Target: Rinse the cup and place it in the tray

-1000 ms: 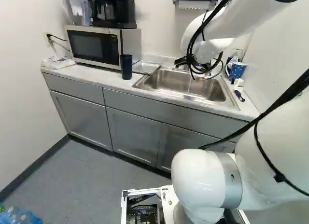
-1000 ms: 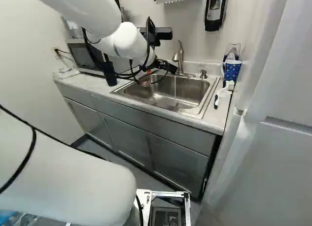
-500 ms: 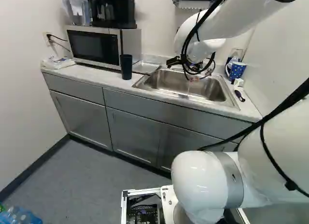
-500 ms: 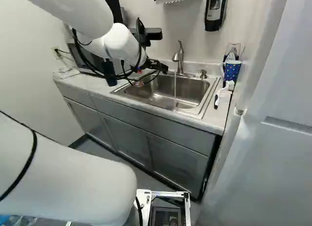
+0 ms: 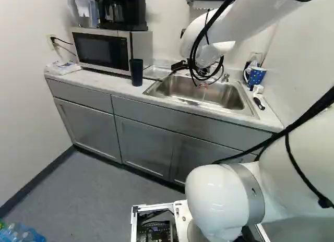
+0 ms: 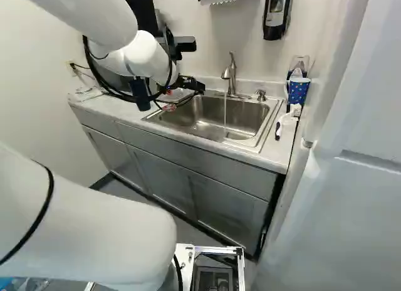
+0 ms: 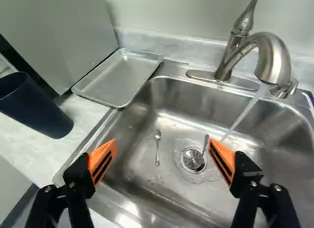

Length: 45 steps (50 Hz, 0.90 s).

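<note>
The black gripper (image 6: 185, 98) with orange pads is wide open and holds nothing, up over the shiny metal sink (image 7: 221, 196). The tall dark blue cup (image 5: 136, 72) stands up on the pale stone counter (image 5: 120, 86), beside the silver and black microwave (image 5: 100, 48). The flat silver metal tray (image 7: 117, 78) sits between the microwave and the sink. Water (image 7: 243, 117) runs from the curved silver tap (image 7: 271, 56). A small metal spoon (image 7: 157, 152) lies in the sink, near the round drain (image 7: 193, 160).

No text, label, brand, number or sign could be read in either base view or the wrist view.
</note>
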Available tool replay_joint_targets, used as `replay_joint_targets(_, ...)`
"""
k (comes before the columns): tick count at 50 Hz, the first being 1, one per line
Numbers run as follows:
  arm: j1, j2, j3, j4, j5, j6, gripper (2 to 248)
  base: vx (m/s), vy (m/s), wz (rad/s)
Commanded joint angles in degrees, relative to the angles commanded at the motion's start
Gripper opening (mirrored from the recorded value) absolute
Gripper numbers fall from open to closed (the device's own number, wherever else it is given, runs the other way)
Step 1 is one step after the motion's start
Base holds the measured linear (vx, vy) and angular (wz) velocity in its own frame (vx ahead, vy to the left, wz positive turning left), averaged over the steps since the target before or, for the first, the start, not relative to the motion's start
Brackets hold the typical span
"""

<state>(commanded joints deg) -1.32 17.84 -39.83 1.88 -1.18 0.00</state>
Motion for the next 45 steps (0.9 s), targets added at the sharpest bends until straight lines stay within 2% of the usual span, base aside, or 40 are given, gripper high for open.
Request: replay_joint_targets(45,9.24,-2.76,-2.36,0.00,0.00,0.00,247,0.000,0.000,0.000)
